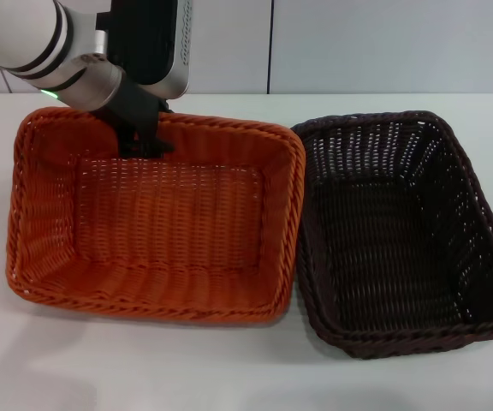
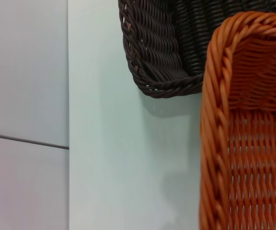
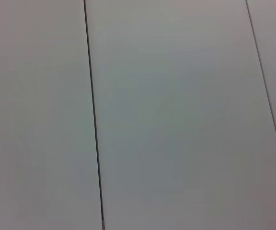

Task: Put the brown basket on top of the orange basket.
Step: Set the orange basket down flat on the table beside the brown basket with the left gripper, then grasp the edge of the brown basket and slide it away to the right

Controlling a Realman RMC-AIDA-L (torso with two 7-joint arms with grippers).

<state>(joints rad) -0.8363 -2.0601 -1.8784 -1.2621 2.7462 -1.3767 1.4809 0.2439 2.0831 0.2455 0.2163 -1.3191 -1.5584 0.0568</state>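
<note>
Jaws of our left gripper (image 1: 139,141), upper left of the head view, are sitting at the orange basket's (image 1: 157,224) far rim; we cannot tell their opening. We are seeing the brown basket (image 1: 405,231) lying rightward, long axis front-to-back, touching the orange one.

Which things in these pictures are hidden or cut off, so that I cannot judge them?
- Left gripper, head view: dark against the orange basket at its far rim; a grip cannot be told.
- Right gripper: in no view; the right wrist view shows only plain panels.
- Brown basket, left wrist view: only one corner shows; the picture's edge and the orange rim cut off the rest.
- Table: its near part is cut off by the head view's edge.
</note>
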